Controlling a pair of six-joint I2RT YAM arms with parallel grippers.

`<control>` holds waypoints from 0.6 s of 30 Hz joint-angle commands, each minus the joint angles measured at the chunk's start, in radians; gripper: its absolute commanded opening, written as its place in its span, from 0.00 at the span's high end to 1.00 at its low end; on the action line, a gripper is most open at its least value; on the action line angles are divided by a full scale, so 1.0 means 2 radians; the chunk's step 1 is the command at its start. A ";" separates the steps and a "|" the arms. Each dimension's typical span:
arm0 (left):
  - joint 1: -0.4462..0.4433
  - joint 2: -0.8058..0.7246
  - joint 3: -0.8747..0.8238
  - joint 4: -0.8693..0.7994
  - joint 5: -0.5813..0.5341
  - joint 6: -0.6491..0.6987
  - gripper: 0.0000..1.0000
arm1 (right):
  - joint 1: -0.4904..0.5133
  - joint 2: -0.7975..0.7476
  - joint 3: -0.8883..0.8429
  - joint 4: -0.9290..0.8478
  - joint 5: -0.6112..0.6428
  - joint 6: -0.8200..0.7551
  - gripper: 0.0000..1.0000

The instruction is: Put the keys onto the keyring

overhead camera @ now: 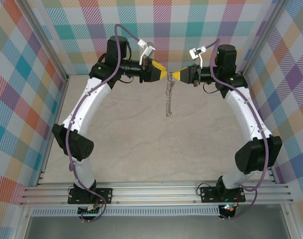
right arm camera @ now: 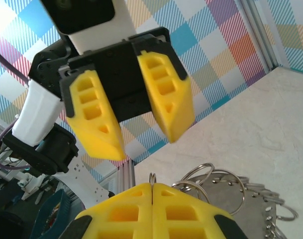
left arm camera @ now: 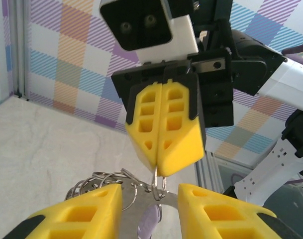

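Note:
The keyring (overhead camera: 168,97) hangs as a dangling string of loops high above the table, between the two gripper tips. My right gripper (right arm camera: 152,186) is shut on one small wire loop (right arm camera: 152,177) of the keyring (right arm camera: 241,199), and it reaches in nearly level from the right side. My left gripper (left arm camera: 150,193) stands open, its fingers either side of the grey hoop (left arm camera: 136,206). The lilac key (left arm camera: 151,221) sits just under the hoop's band and touches neither finger. Facing it in the right wrist view, the left gripper (right arm camera: 145,145) shows its jaws apart.
Both arms arch inward and meet tip to tip near the back wall (overhead camera: 161,30). The marbled table (overhead camera: 156,154) lies far below the hanging loops. Checked walls and aluminium posts (overhead camera: 51,59) enclose the sides, with a rail (overhead camera: 156,191) along the near edge.

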 commanded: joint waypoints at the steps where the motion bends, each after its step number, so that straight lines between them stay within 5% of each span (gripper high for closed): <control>1: -0.004 0.004 0.022 -0.010 0.024 0.009 0.65 | -0.001 -0.001 0.012 0.022 -0.025 -0.001 1.00; 18: -0.024 0.018 0.044 -0.022 0.032 0.013 0.65 | 0.003 0.003 0.010 0.041 -0.023 0.011 1.00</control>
